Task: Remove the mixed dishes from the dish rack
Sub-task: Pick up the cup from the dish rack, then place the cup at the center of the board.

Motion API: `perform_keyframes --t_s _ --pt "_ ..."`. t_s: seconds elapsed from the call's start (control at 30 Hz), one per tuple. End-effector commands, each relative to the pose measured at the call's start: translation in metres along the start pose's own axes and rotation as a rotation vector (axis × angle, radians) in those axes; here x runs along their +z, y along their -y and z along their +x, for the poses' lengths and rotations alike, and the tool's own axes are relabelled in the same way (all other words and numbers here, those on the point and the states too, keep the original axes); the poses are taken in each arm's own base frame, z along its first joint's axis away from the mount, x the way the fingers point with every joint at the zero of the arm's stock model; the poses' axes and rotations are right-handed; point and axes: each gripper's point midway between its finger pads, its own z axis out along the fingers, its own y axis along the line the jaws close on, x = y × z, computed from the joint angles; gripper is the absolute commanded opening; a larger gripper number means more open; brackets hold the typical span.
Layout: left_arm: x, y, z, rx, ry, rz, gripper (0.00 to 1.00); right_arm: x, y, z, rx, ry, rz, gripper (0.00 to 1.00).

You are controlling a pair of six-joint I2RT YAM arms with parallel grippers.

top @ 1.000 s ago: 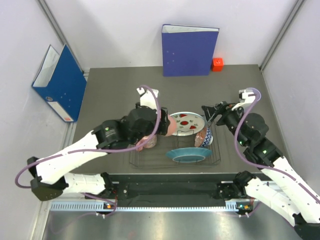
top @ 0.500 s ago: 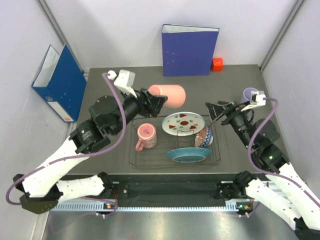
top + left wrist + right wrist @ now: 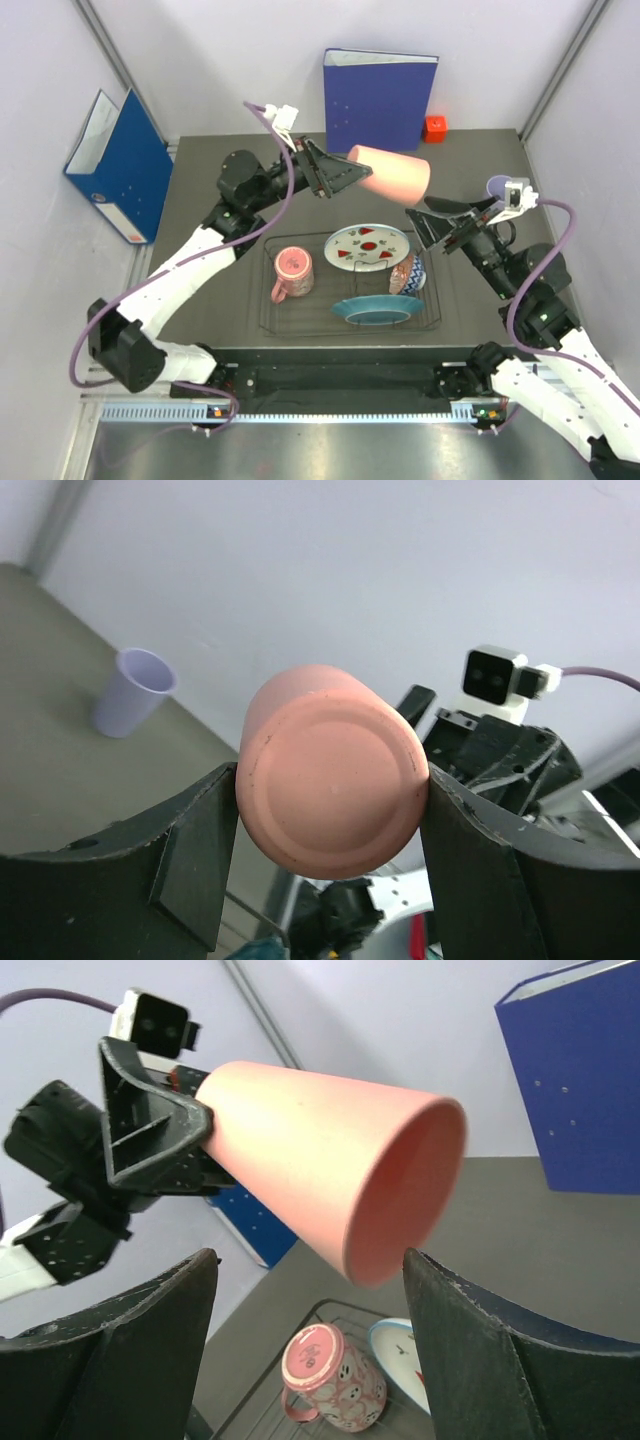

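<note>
the left gripper [image 3: 345, 175] is clenched on the base of a pink cup [image 3: 395, 175], held level and aloft by the dish rack's [image 3: 318, 300] far edge. its mouth faces the right gripper [image 3: 428, 215], whose fingers are spread. it looks like a hand-off: right should close squarely on the cup before left lets go.

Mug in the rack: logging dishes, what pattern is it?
The mug is white with pink motifs; right wrist view shows it best.
</note>
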Motion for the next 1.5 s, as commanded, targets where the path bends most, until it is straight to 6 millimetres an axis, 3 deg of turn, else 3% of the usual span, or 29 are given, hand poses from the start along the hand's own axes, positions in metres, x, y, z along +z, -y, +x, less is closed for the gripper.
perform_keyframes --t_s 0.0,0.17,0.27,0.4,0.47,0.5,0.57,0.6,0.7,0.73,0.77,0.83,0.87,0.9,0.93,0.97,1.0,1.03,1.07,1.1,1.13,1.17,1.23,1.27,1.3,1.37,1.4,1.43,1.47 --pt "0.001 0.048 -0.012 0.009 0.005 0.249 0.00 0.006 -0.026 -0.020 -0.006 0.058 -0.111 0.74" --pt "0.006 0.039 -0.006 -0.012 -0.012 0.249 0.00 0.018 -0.029 -0.024 -0.035 0.072 -0.126 0.73" --pt "0.006 0.036 -0.002 -0.024 -0.025 0.251 0.00 0.028 -0.030 -0.021 -0.042 0.062 -0.137 0.67" --pt "0.007 0.029 0.003 -0.028 -0.034 0.236 0.01 0.036 -0.026 -0.016 -0.038 0.054 -0.132 0.25" --pt "0.007 0.025 0.003 -0.032 -0.038 0.208 0.07 0.036 -0.024 -0.018 -0.037 0.063 -0.116 0.12" --pt "0.007 0.021 0.002 -0.015 -0.036 0.190 0.26 0.035 -0.023 -0.019 -0.040 0.070 -0.109 0.01" --pt "0.007 0.004 -0.003 -0.029 -0.011 0.095 0.81 0.034 -0.017 -0.025 -0.045 0.082 -0.065 0.00" --pt "0.007 -0.005 -0.007 -0.016 0.005 0.047 0.99 0.031 -0.015 -0.030 -0.059 0.095 -0.046 0.00" --pt "-0.005 -0.049 -0.024 -0.046 0.082 -0.184 0.99 0.027 0.001 -0.050 -0.093 0.129 0.082 0.00" --pt "-0.012 -0.065 -0.031 -0.061 0.111 -0.259 0.99 0.026 0.013 -0.046 -0.107 0.097 0.151 0.00" --pt "-0.021 -0.083 -0.034 -0.085 0.144 -0.366 0.99 0.022 0.020 -0.068 -0.112 0.147 0.232 0.00" --pt "-0.034 -0.102 -0.037 -0.108 0.179 -0.482 0.99 0.018 0.048 -0.062 -0.141 0.093 0.396 0.00" --pt "-0.039 -0.107 -0.037 -0.114 0.188 -0.522 0.99 0.009 0.060 -0.088 -0.139 0.162 0.522 0.00" --pt "-0.048 -0.121 -0.032 -0.130 0.186 -0.603 0.99 0.007 0.080 -0.073 -0.155 0.087 0.632 0.00" --pt "-0.051 -0.125 -0.030 -0.139 0.185 -0.633 0.99 0.003 0.082 -0.094 -0.145 0.125 0.701 0.00" --pt "-0.055 -0.128 -0.027 -0.149 0.181 -0.659 0.99 -0.001 0.093 -0.100 -0.149 0.130 0.787 0.00" --pt "-0.062 -0.134 -0.021 -0.164 0.171 -0.704 0.99 -0.001 0.111 -0.082 -0.158 0.042 0.878 0.00" --pt "-0.065 -0.138 -0.017 -0.173 0.162 -0.723 0.99 -0.005 0.111 -0.104 -0.135 0.089 0.928 0.00" --pt "-0.068 -0.140 -0.013 -0.186 0.159 -0.736 0.99 -0.004 0.116 -0.105 -0.129 0.073 0.962 0.00" --pt "-0.071 -0.142 -0.010 -0.193 0.155 -0.747 0.99 -0.004 0.129 -0.090 -0.123 0.003 1.028 0.00" --pt "-0.074 -0.144 -0.004 -0.204 0.144 -0.758 0.99 -0.005 0.129 -0.106 -0.108 0.031 1.048 0.00" --pt "-0.078 -0.147 0.002 -0.215 0.137 -0.769 0.99 0.003 0.135 -0.097 -0.101 -0.020 1.053 0.00" --pt "-0.084 -0.150 0.009 -0.224 0.124 -0.787 0.99 0.000 0.143 -0.101 -0.064 -0.058 1.067 0.00" --pt "-0.089 -0.151 0.014 -0.231 0.119 -0.801 0.99 0.003 0.154 -0.093 -0.047 -0.105 1.077 0.00" --pt "-0.092 -0.152 0.016 -0.233 0.114 -0.811 0.99 -0.010 0.174 -0.097 -0.021 -0.120 1.138 0.00" --pt "-0.102 -0.157 0.025 -0.242 0.096 -0.853 0.99 -0.007 0.195 -0.071 0.076 -0.253 1.119 0.00" --pt "-0.104 -0.157 0.026 -0.245 0.095 -0.864 0.99 -0.022 0.214 -0.068 0.121 -0.277 1.173 0.00" --pt "-0.107 -0.158 0.030 -0.247 0.086 -0.876 0.99 -0.027 0.225 -0.043 0.176 -0.357 1.174 0.00" --pt "-0.112 -0.160 0.034 -0.251 0.075 -0.894 0.99 -0.036 0.236 -0.033 0.240 -0.367 1.204 0.00"
